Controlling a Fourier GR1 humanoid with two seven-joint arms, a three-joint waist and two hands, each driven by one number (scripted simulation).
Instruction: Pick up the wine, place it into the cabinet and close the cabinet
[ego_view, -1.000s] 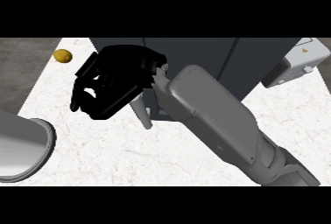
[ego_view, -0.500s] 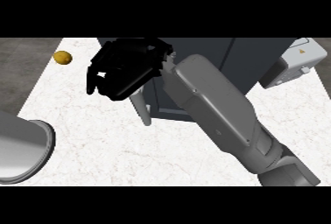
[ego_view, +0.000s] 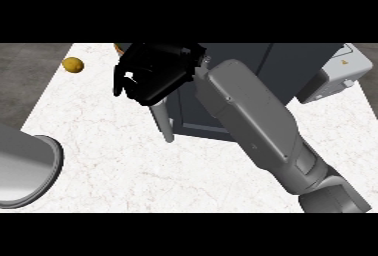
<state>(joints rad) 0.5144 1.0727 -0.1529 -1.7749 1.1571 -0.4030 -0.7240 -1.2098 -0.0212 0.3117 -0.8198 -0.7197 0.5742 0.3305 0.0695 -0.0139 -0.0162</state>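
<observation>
**Right hand at the cabinet door; no wine to be seen**

Head view: the right forearm (ego_view: 258, 125) crosses the frame on a slant from the lower right corner up toward the middle top, lying over the dark grey cabinet (ego_view: 295, 65). At its end the black right hand (ego_view: 155, 75) sits at the cabinet's left front corner, fingers bent downward and bunched; whether they close on anything cannot be told, since the hand hides what lies under it. Just below the hand a pale grey door handle (ego_view: 164, 125) juts out from the cabinet over the white marbled counter (ego_view: 148, 175). The wine shows nowhere in this view, so its place cannot be told. A small yellow-brown ball (ego_view: 72, 64) lies on the counter near its upper left corner, apart from the hand. A white appliance (ego_view: 336, 75) stands beside the cabinet at the right. A large grey cylinder (ego_view: 22, 170) comes in at the lower left edge.
</observation>
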